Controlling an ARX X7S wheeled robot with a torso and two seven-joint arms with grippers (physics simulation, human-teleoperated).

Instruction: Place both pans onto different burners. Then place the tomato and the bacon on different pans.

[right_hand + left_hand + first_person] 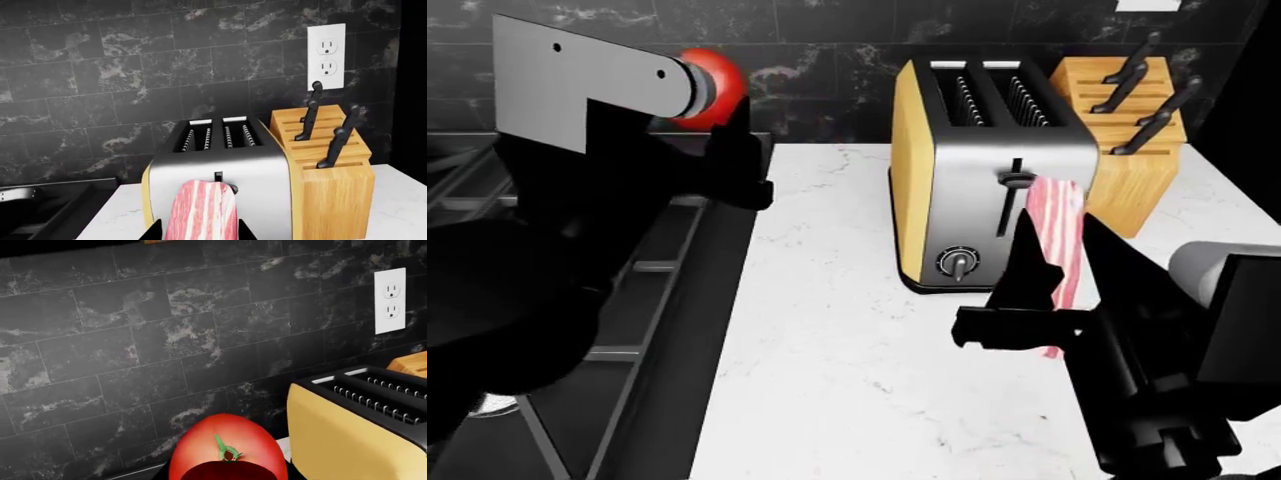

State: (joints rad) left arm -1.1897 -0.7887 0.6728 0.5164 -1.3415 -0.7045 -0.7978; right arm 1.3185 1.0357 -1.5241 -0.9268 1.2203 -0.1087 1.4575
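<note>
**Holding tomato and bacon aloft, one in each hand**

Gripping the tomato (pixel 711 86) in my left hand (pixel 723 140), I have it raised near the dark tiled wall (pixel 133 340), above the seam where the range (pixel 627 300) meets the white marble surface (pixel 827 400). My left wrist view shows the tomato close up, its green stem toward the camera, with a dark finger (pixel 230 472) across its lower part, so this hand is closed on it.

My right hand (pixel 1054 320) is clamped on the bacon (pixel 1057 250), which stands up between the two black fingers as a pink, white-streaked strip. It hangs in the air just in front of the yellow-sided steel toaster (pixel 988 160), above the surface rather than resting on it.

Near the back edge of the surface, the toaster stands beside a wooden knife block (pixel 1128 140) holding black-handled knives. A white outlet (pixel 326 55) sits on the wall behind the block. Black grates of the range show at the surface's left edge; I can make out part of a pan.
</note>
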